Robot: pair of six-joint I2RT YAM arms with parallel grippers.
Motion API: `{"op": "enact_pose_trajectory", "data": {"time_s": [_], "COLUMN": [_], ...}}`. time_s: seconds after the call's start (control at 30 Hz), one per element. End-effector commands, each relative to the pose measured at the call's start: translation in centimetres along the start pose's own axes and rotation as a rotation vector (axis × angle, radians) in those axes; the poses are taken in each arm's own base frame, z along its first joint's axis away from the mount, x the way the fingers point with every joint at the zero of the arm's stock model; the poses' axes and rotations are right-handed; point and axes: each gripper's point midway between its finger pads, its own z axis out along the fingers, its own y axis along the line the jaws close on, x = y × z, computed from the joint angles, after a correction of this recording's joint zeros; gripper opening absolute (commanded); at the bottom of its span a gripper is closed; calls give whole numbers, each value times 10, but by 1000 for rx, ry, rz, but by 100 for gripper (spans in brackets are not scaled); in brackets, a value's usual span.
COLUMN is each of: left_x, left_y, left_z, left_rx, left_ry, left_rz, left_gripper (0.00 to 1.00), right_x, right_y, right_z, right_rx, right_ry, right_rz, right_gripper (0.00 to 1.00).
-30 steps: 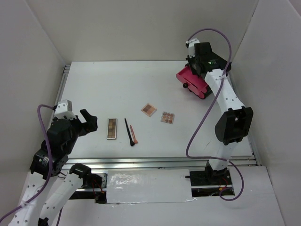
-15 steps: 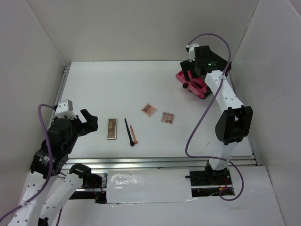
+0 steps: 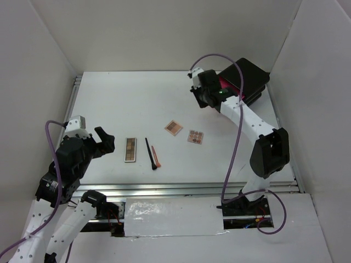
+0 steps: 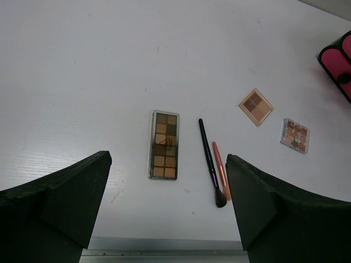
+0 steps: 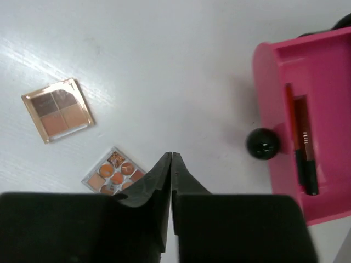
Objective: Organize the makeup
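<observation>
The makeup lies mid-table. A narrow brown palette [image 3: 130, 149] [image 4: 164, 145] lies beside a black brush [image 3: 150, 153] [image 4: 210, 161] and an orange pencil [image 3: 156, 156] [image 4: 221, 170]. Two square tan-orange palettes [image 3: 174, 127] [image 3: 196, 136] lie to their right; both show in the right wrist view [image 5: 56, 110] [image 5: 114, 171]. My left gripper [image 3: 105, 141] [image 4: 167, 164] is open and empty, held above the table left of the brown palette. My right gripper [image 3: 202, 101] [image 5: 171, 156] is shut and empty, above the table left of the pink drawer [image 5: 296, 126].
A black box [image 3: 248, 78] stands at the back right. Its pink drawer is pulled out with a black knob [image 5: 264, 143] and holds a red pencil [image 5: 290, 118] and a dark stick [image 5: 307, 164]. White walls enclose the table on three sides.
My right gripper has moved left and away from the pink drawer, uncovering the black box. The left arm and the makeup on the table have not moved.
</observation>
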Motion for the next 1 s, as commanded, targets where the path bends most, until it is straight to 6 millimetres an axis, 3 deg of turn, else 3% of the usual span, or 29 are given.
{"op": "enact_pose_trajectory", "data": {"time_s": [0.0, 0.07, 0.1, 0.27, 0.37, 0.53, 0.97], "left_x": [-8, -8, -8, -8, -8, -7, -6], "left_y": [-5, -5, -5, -7, -6, -7, -7], "left_z": [-1, -1, -2, -2, -2, -1, 1], "left_rx": [24, 21, 24, 32, 29, 31, 29], "left_ry": [-31, -32, -32, -32, -32, -29, -19], "left_rz": [-2, -3, -3, 1, -2, 0, 5], "left_gripper": [99, 99, 99, 100, 99, 99, 99], "right_x": [12, 29, 45, 84, 74, 58, 49], "right_y": [14, 8, -7, -50, -67, -86, -130], "right_z": [12, 22, 32, 48, 48, 45, 35], "right_rx": [42, 125, 243, 601, 711, 733, 786], "right_ry": [32, 76, 128, 287, 215, 200, 211], "right_rz": [37, 5, -36, -272, -302, -245, -168], "right_gripper": [0, 0, 0, 0, 0, 0, 0]}}
